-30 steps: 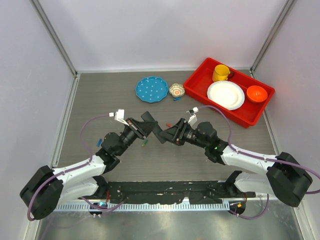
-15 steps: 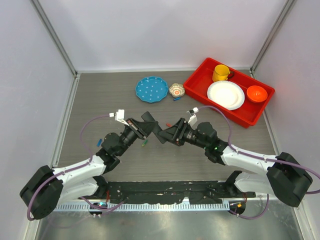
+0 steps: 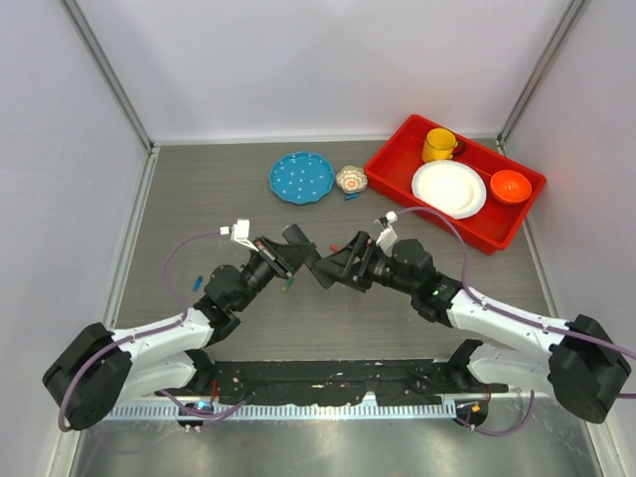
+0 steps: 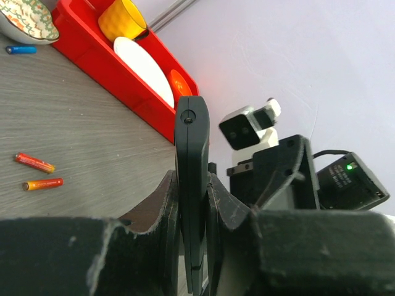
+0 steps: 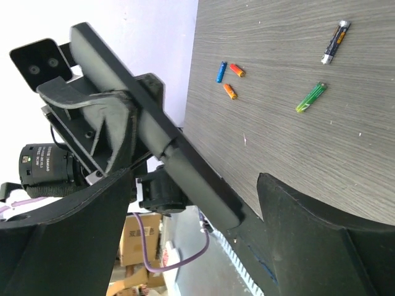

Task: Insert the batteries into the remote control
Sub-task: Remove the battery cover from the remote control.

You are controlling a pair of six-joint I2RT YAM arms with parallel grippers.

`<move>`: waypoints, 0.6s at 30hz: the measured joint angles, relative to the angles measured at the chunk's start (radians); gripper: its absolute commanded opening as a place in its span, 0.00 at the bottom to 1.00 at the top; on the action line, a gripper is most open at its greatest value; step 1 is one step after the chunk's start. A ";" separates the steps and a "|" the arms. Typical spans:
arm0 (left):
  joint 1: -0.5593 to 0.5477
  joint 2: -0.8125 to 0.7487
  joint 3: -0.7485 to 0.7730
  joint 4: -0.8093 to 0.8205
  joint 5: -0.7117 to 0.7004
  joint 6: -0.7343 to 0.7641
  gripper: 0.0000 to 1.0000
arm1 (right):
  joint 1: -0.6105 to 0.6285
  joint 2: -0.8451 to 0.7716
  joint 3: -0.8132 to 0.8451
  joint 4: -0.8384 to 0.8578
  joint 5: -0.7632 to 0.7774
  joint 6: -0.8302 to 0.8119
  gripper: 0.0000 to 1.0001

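The left gripper (image 4: 192,188) clamps the remote control (image 4: 191,139); the right gripper (image 5: 194,179) gapes around it. The batteries (image 5: 335,42) lie near the remote, unloaded; the right gripper probably needs to back away from it next.

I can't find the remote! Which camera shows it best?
The right wrist view: the remote control shows nearly its whole length there. The left wrist view shows only its thin edge. In the top view it is just a small dark bit that is hard to pick out.

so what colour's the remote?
Black; the remote shows best in the right wrist view.
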 measured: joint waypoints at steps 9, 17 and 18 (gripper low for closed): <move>0.000 0.079 -0.016 0.076 -0.017 -0.074 0.00 | 0.000 -0.123 0.219 -0.426 0.067 -0.241 0.90; 0.000 0.211 -0.044 0.217 -0.022 -0.187 0.00 | 0.000 -0.183 0.311 -0.702 0.173 -0.413 0.91; 0.000 0.224 -0.046 0.234 -0.022 -0.197 0.00 | 0.000 -0.175 0.328 -0.739 0.192 -0.439 0.91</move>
